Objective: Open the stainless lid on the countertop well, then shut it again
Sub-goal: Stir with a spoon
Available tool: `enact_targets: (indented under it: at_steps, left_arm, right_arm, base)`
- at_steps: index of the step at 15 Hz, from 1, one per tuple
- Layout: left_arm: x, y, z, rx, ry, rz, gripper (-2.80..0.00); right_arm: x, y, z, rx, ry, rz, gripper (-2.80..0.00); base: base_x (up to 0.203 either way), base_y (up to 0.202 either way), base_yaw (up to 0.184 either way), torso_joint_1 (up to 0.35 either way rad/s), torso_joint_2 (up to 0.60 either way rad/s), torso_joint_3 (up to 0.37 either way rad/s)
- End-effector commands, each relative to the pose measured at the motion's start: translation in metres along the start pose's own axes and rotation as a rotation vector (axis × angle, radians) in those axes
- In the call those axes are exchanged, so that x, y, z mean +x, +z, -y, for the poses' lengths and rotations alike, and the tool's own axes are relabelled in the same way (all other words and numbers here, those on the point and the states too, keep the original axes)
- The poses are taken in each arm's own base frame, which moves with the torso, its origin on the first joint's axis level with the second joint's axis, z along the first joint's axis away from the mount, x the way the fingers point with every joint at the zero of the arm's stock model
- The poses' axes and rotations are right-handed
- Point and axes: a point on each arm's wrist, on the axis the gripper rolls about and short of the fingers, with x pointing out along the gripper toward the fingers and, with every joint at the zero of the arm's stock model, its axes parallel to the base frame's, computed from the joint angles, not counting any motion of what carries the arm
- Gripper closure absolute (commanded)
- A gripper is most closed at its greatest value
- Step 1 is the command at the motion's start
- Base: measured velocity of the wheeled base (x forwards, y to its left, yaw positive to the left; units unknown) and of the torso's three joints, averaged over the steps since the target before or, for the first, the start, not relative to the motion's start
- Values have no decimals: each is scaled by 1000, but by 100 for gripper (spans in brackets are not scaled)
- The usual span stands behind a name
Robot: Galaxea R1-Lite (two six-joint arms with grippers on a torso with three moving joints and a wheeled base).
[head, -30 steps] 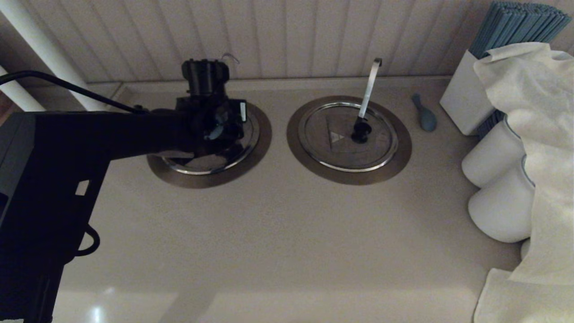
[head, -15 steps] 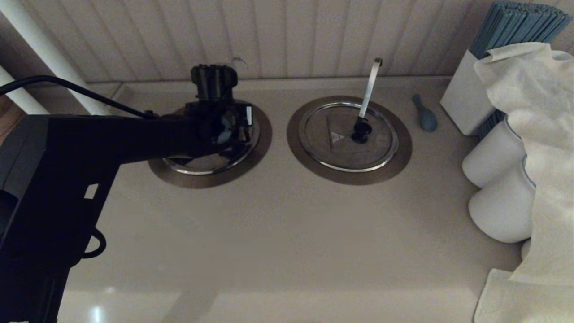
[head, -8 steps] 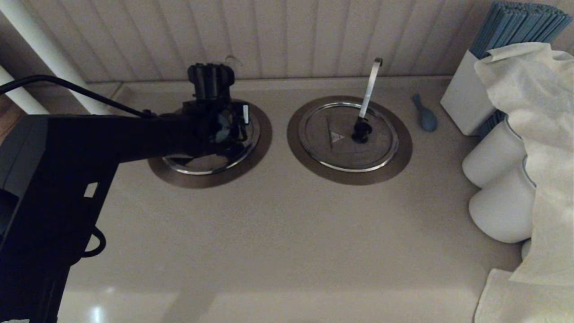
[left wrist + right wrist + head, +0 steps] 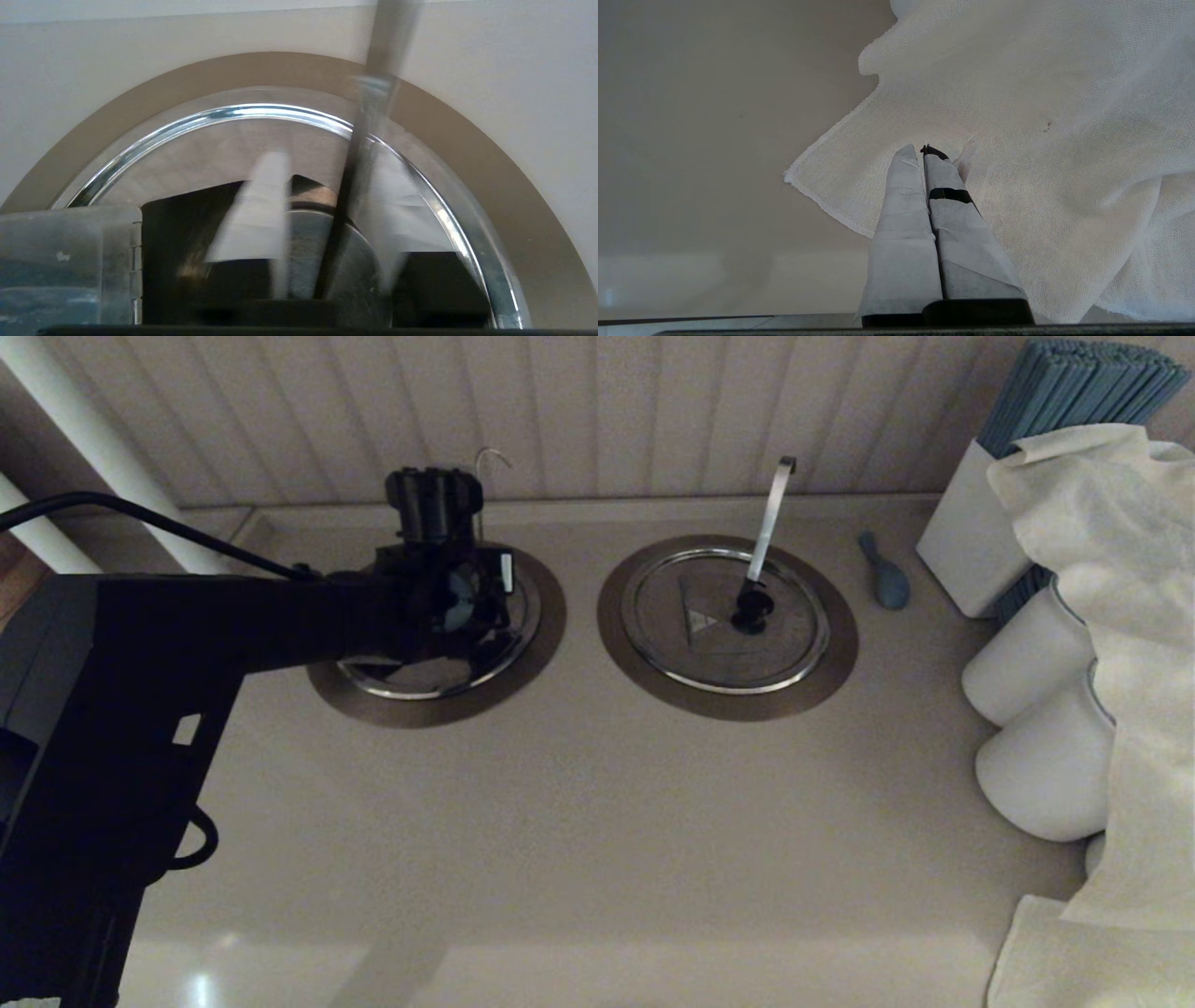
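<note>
The stainless lid (image 4: 425, 677) covers the left countertop well, whose brown collar (image 4: 549, 616) shows around it. Its slim hook-topped utensil handle (image 4: 485, 462) stands upright behind my left wrist. My left gripper (image 4: 453, 607) hangs over the lid's centre. In the left wrist view the taped fingers (image 4: 254, 210) press on both sides of the round knob (image 4: 313, 252), and the thin handle (image 4: 359, 154) crosses in front. The lid is not lifted off its shiny rim (image 4: 233, 111). My right gripper (image 4: 920, 150) is shut and empty above a white cloth.
The twin lid (image 4: 726, 621) with a broader slanted handle (image 4: 768, 518) sits to the right. A blue spoon (image 4: 885, 574) lies beyond it. A white holder of blue sticks (image 4: 980, 527), white cups (image 4: 1036, 709) and draped cloth (image 4: 1111, 569) crowd the right side. A panelled wall stands behind.
My left wrist shifted slightly right and toward the wall over the left lid, then eased back a little. The hook-topped handle swayed. The twin lid has not moved.
</note>
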Motion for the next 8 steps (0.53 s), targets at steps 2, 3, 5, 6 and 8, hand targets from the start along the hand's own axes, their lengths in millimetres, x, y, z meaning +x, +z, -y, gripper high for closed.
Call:
enact_targets:
  at_steps: [2, 3, 5, 6, 8]
  left_arm:
    - [-2, 4, -1, -9, -2, 10, -280]
    - [-3, 6, -1, -10, -2, 13, -280]
    - [-5, 10, -3, -15, 4, 22, -280]
    - [-7, 16, -8, -22, 11, 34, -280]
    - [-18, 37, -22, -45, 26, 76, -280]
  right_arm:
    - [0, 0, 0, 0, 0, -2, 0]
    - [0, 0, 0, 0, 0, -3, 0]
    - [0, 0, 0, 0, 0, -1, 0]
    - [0, 0, 0, 0, 0, -2, 0]
    - [0, 0, 0, 0, 0, -3, 0]
  base:
    - [0, 0, 0, 0, 0, 0]
    - [0, 0, 0, 0, 0, 0]
    - [0, 0, 0, 0, 0, 0]
    - [0, 0, 0, 0, 0, 0]
    - [0, 0, 0, 0, 0, 0]
